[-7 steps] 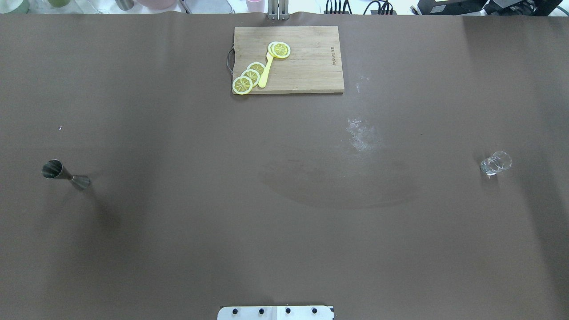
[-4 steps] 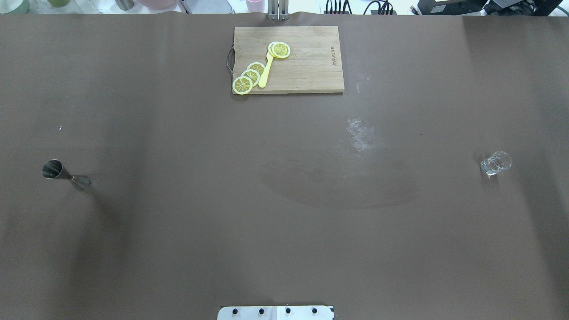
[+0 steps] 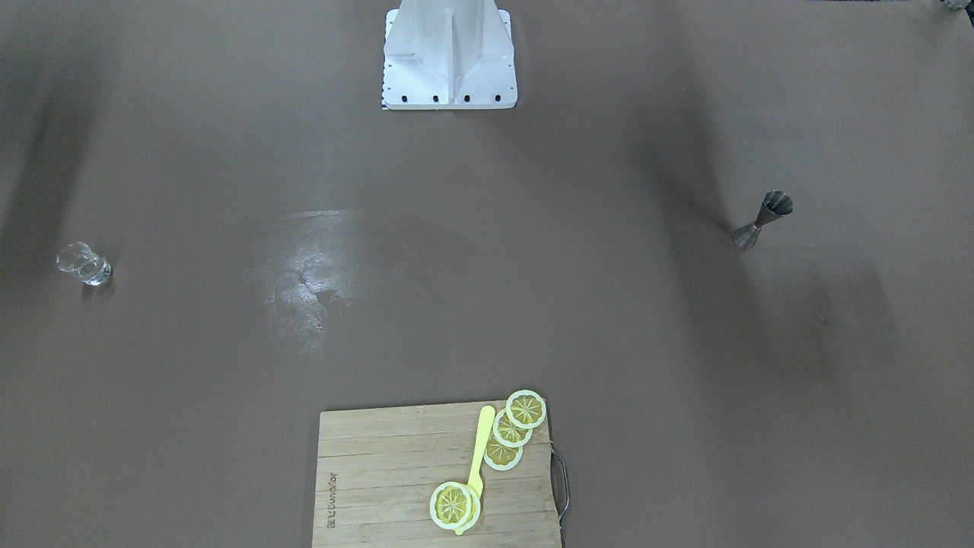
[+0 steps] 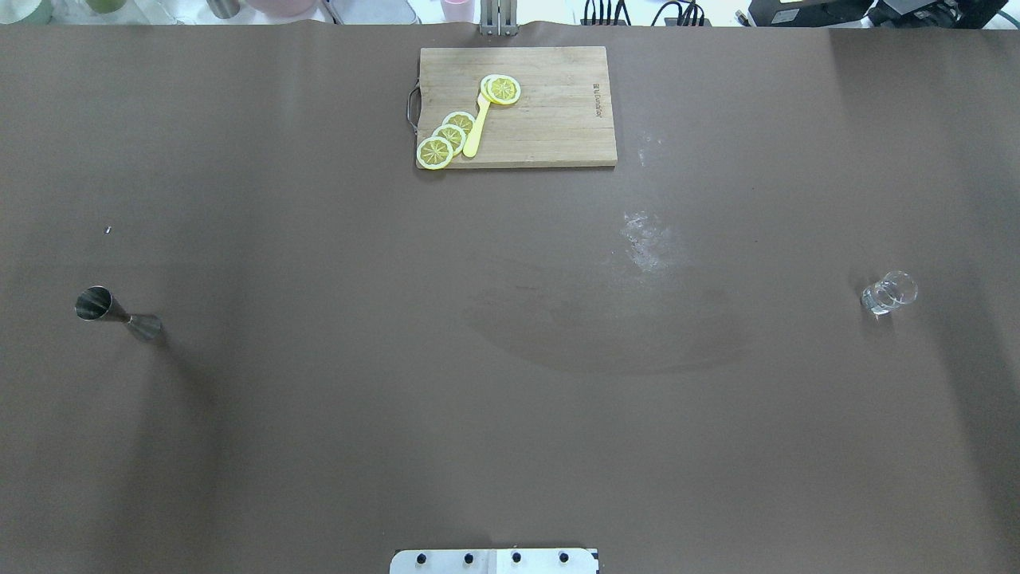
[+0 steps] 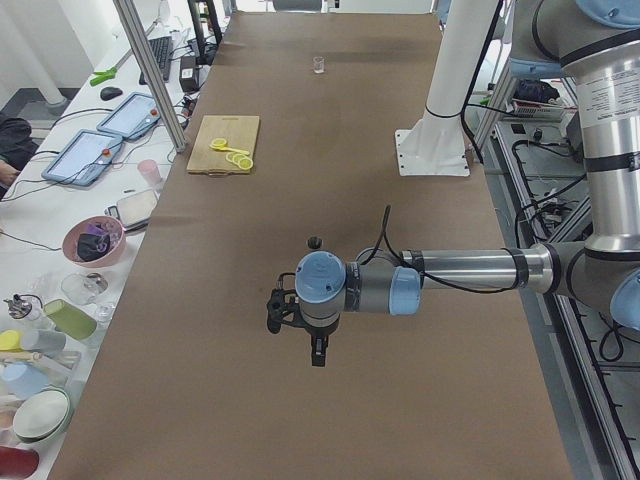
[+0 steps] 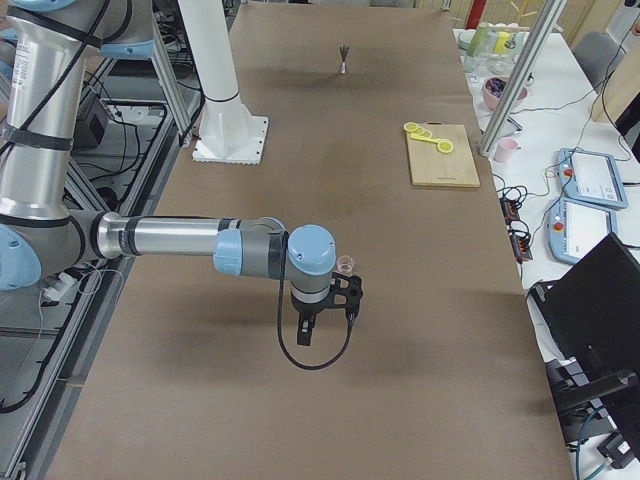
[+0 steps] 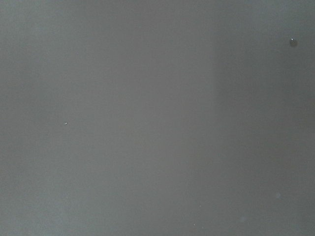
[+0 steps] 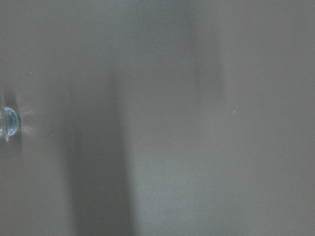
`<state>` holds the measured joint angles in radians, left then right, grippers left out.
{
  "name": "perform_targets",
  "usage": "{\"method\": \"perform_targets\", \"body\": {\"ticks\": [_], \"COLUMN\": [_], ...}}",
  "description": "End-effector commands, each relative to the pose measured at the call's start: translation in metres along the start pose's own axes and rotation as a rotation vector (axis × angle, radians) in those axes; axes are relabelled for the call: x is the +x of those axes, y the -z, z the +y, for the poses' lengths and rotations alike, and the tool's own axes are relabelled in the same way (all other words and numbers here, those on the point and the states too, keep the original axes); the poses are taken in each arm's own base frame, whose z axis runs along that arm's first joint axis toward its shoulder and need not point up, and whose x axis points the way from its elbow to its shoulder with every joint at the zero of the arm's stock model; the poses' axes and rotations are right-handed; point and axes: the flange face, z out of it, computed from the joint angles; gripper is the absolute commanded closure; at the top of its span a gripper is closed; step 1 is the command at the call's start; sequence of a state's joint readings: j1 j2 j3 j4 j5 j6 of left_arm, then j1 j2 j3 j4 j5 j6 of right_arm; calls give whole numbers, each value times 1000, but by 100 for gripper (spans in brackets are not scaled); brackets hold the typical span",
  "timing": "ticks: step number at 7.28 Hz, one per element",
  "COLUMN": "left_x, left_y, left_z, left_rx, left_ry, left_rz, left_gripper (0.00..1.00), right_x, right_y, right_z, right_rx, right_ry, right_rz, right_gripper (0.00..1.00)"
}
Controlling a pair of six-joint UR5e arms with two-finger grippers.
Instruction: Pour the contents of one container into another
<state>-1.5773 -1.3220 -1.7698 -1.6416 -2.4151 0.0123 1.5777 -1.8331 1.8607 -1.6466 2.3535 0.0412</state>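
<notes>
Grip cannot be read on either arm: the left gripper (image 5: 318, 352) and the right gripper (image 6: 305, 333) show only in the side views. Both hang fingers-down over bare brown table, holding nothing that I can see.

The small grey metal hourglass-shaped jigger (image 4: 118, 313) stands upright just past the left gripper, on the side toward the wooden cutting board (image 4: 550, 119). It is well to the board's left and nearer the robot than the board.

The small clear glass cup (image 4: 888, 292) stands well to the board's right, just beside the right gripper. It sits at the left edge of the right wrist view.

The jigger and the cup are far apart, with more than three times the board's width between them. The left arm is much nearer the jigger, so it looks the natural one to take the jigger at its narrow waist, from the side.
</notes>
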Motion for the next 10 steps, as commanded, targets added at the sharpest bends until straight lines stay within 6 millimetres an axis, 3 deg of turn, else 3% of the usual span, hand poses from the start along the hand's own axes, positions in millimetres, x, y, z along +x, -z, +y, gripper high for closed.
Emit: {"method": "perform_targets", "body": {"ticks": [1,10], "left_x": [-2,5], "left_y": [0,8], "left_z": [2,-1], "left_rx": [-1,15], "left_ry": [5,-21], "left_rz": [-8,-21], "left_gripper": [2,2], "right_x": [0,-1], "right_y": [0,1], "right_z": [0,0], "right_rx": [1,2], "right_ry": [0,-2], "right_rz": [-1,-4], "right_gripper": [0,0]}}
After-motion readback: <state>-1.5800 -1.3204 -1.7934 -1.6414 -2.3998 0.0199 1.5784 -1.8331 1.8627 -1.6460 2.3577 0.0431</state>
